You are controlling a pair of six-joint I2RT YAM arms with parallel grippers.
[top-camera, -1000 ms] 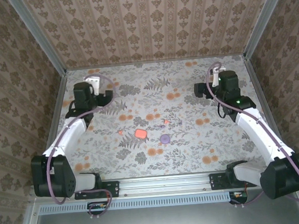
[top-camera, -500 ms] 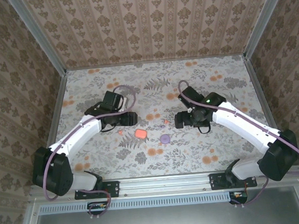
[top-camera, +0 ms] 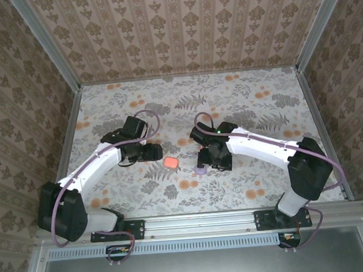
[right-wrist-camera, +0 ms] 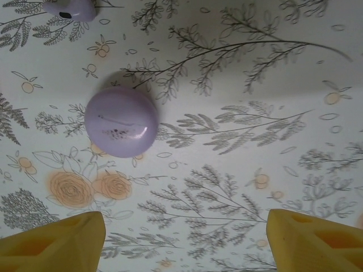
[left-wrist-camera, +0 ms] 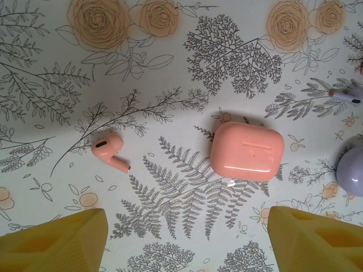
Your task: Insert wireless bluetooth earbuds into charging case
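Sitting shut on the flowery table (left-wrist-camera: 51,113) is the small coral-pink rounded-square plastic charging case (left-wrist-camera: 248,151). It lies flat near the middle of the table, and nothing is touching it. One tiny coral-pink earbud (left-wrist-camera: 109,149) lies on its side a little way to the left of the case, apart from it.

A second ago both arms were pulled back to the far sides of the table. Now they have both swung in over the middle. The left gripper (left-wrist-camera: 187,246) hangs above the earbud and the case. Its yellow fingers (left-wrist-camera: 57,238) are spread wide and hold nothing. The case and earbud lie where they did a second ago.

The right gripper (right-wrist-camera: 184,243) is also spread wide and holds nothing. It looks down on a smooth round purple charging case, which is part of this job. A small purple piece (right-wrist-camera: 71,7) lies just past that case. The right arm now covers the spot where a second pink piece lay a second ago.

So no real work is done yet. The arms have only got into place. I think the left gripper is ready to drop onto the earbud or the case. The lid looks closed, so it will likely need opening before any earbud can go in.
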